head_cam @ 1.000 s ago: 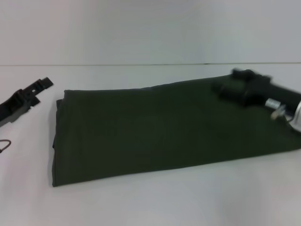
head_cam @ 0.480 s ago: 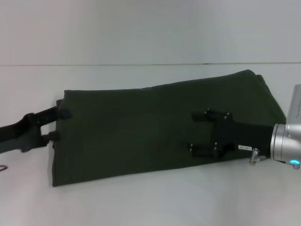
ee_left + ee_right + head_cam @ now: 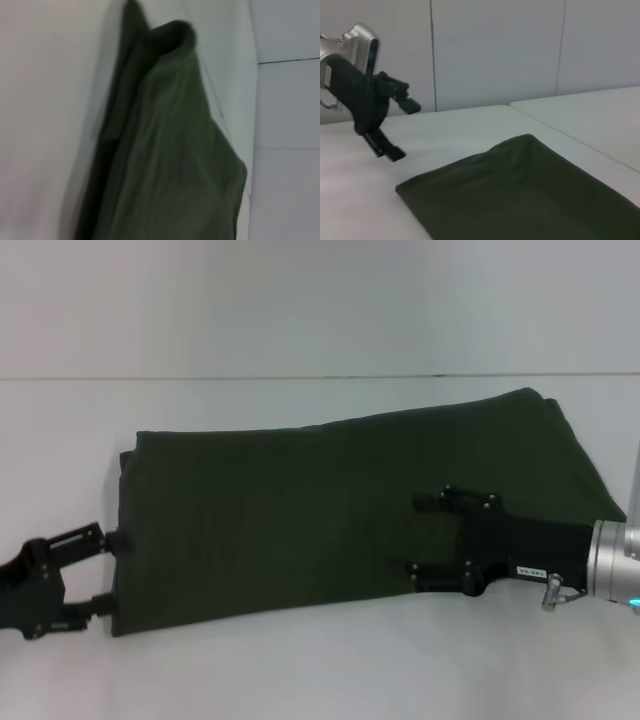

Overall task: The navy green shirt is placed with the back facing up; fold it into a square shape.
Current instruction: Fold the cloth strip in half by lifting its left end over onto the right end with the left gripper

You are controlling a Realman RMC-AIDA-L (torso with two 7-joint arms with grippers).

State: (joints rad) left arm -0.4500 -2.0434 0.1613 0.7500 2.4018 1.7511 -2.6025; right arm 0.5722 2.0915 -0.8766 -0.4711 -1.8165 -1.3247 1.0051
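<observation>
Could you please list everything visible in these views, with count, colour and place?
Shirt: one, dark olive green, folded into a long band lying across the middle of the table.
Table: one, white, under the shirt.
Wall: one, pale grey, behind the table.
Left gripper: one, black, open, at the shirt's left edge near its front corner.
Right gripper: one, black on a silver wrist, open, over the shirt's right part near the front edge.
</observation>
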